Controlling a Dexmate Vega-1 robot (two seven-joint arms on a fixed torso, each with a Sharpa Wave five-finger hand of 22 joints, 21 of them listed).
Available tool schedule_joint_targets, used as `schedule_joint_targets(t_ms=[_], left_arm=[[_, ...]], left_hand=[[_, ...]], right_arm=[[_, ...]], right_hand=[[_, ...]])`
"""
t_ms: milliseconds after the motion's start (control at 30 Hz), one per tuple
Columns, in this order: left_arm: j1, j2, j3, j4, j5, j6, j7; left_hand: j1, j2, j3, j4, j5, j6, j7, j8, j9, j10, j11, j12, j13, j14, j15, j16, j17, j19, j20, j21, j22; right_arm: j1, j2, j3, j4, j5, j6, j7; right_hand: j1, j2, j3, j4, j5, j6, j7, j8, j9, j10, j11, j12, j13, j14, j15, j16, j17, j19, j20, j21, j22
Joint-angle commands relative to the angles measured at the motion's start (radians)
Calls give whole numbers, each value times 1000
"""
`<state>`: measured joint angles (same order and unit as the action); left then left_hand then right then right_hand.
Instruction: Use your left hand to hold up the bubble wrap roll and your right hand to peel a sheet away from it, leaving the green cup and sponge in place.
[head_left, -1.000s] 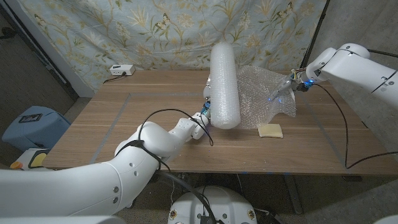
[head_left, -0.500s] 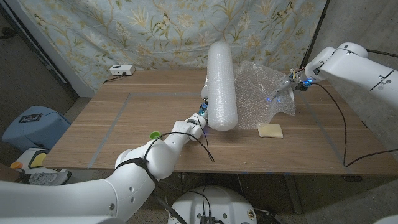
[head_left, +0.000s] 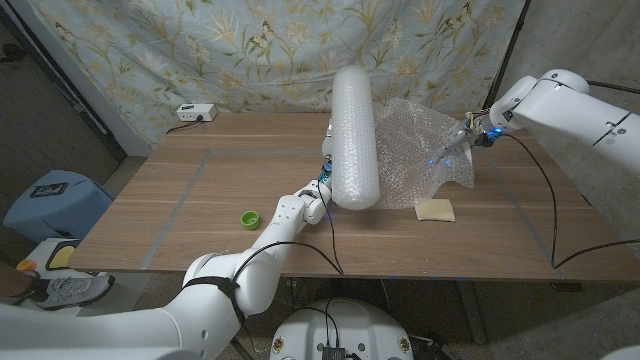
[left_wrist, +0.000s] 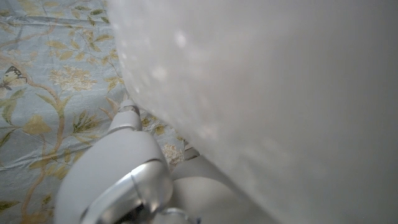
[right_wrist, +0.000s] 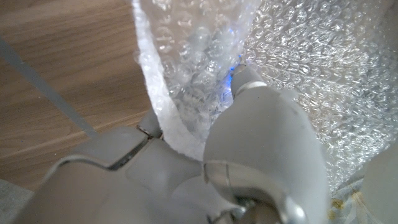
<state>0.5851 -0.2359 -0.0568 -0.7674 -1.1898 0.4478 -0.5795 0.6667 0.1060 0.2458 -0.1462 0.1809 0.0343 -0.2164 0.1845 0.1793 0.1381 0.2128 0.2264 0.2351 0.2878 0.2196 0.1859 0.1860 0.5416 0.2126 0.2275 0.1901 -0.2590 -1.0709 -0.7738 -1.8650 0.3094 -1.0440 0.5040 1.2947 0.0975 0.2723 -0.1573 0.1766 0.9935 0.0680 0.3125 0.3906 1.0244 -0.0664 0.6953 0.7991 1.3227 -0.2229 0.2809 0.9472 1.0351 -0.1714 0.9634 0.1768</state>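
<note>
Near edge: green cup (head_left: 249, 217) at 8 o'clock and sponge (head_left: 435, 209) at 4 o'clock on the wooden table (head_left: 200, 190); centre: left hand (head_left: 325, 181) gripping the upright bubble wrap roll (head_left: 355, 135); 2 o'clock: right hand (head_left: 462, 140) pinching the peeled sheet (head_left: 415, 155).

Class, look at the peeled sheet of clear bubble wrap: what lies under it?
Under the peeled sheet of clear bubble wrap the brown wooden table shows through. The beige rectangular sponge lies just outside its lower edge. Anything further beneath is blurred.
</note>
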Motion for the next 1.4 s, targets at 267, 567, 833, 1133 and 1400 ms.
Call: schedule_joint_targets(t_ms=[267, 567, 833, 1133, 1400], left_arm=[[72, 29, 124, -126, -207, -80, 169], [89, 31, 148, -149, -254, -101, 203], [101, 39, 165, -175, -279, -117, 231], [108, 47, 175, -180, -301, -126, 245], [105, 49, 178, -170, -313, -133, 238]], left_hand=[[-12, -2, 19, 0, 6, 19, -4, 5, 3, 19, -6, 11, 5, 20, 0, 4, 2, 20, 0, 0, 3], [-14, -2, 21, 0, 6, 31, -4, 8, 3, 23, -9, 13, 5, 23, -1, 4, 2, 23, 0, 0, 3], [-16, -1, 22, 1, 6, 36, -4, 8, 3, 24, -12, 13, 5, 25, -1, 5, 2, 25, 0, 1, 3], [-19, 0, 23, 3, 5, 40, -4, 8, 3, 22, -15, 12, 5, 26, -1, 5, 3, 25, 0, 0, 3], [-21, 0, 24, 3, 5, 42, -4, 7, 3, 16, -19, 9, 5, 25, -1, 4, 3, 25, 0, 0, 3]], right_arm=[[14, 2, -15, 12, -16, 4, 27], [24, 1, -25, 16, -25, 0, 46], [27, -2, -24, 20, -29, -2, 48], [55, -1, -41, 31, -52, -8, 71], [82, 3, -61, 48, -77, -10, 94]], right_hand=[[-9, 0, 7, 1, 1, 6, -3, -6, 5, 10, 2, -2, 2, 5, -9, -4, 4, -7, -25, 10, 2], [-10, -2, 8, 1, 1, 10, -3, -8, 6, 10, 0, -4, 4, 8, -9, -5, 6, -8, -26, 13, 1], [-10, -2, 10, 0, 1, 10, 0, -10, 9, 10, -1, -6, 7, 7, -9, -9, 5, -10, -25, 16, 1], [-10, -2, 11, 1, 1, 8, -4, -13, 10, 9, -3, -9, 8, 9, -9, -8, 8, -12, -25, 20, 1], [-11, -3, 11, 1, 1, 10, -5, -14, 11, 9, -4, -10, 11, 10, -10, -9, 9, -13, -26, 23, 1]])
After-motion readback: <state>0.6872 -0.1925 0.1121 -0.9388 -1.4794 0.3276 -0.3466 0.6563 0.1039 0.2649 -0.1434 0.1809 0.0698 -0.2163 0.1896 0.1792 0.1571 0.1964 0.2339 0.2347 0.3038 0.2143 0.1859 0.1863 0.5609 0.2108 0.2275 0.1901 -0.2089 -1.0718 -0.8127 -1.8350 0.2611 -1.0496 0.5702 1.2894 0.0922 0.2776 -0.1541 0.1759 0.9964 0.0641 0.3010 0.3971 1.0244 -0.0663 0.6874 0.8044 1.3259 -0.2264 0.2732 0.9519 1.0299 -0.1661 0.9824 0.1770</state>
